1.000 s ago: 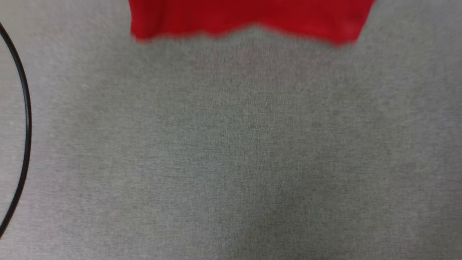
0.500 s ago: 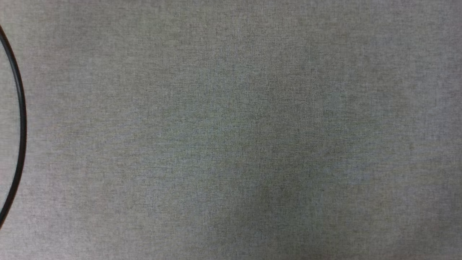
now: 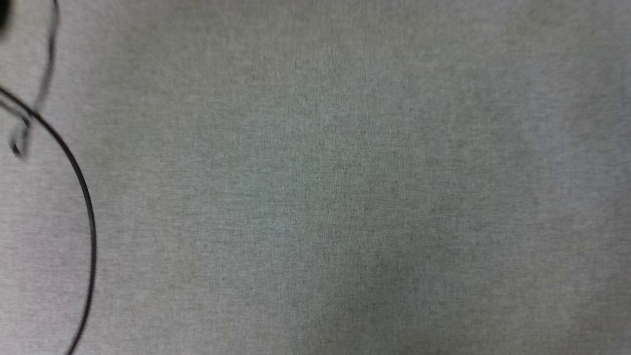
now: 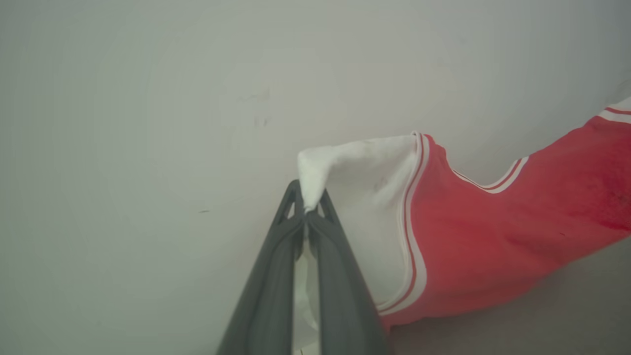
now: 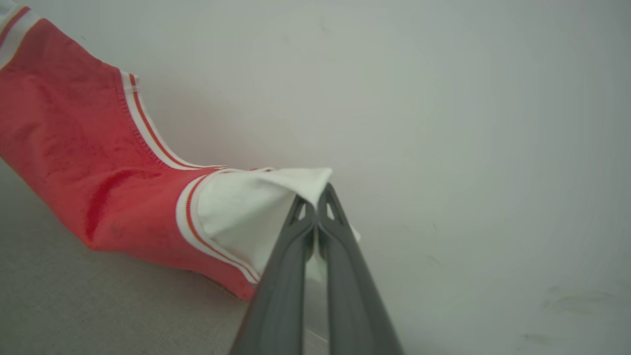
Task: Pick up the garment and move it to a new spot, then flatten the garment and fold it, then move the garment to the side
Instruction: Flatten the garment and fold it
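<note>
Against a pale wall [image 4: 148, 98], the left gripper [image 4: 308, 197] is pinching one white sleeve [image 4: 365, 197] of the garment [image 4: 493, 231] while the right gripper [image 5: 315, 197] is clamping the other sleeve [image 5: 241, 217], both squeezed tight on cloth. Its red body is sagging between them above the grey cloth-covered desk [image 3: 345, 197], where a thin black cable [image 3: 88, 209] is curving along the left edge.

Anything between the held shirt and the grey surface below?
Nothing visible blocks it. The left gripper and the right gripper each pinch the garment by a white sleeve; a thin black cable loops at the left of the grey surface.
</note>
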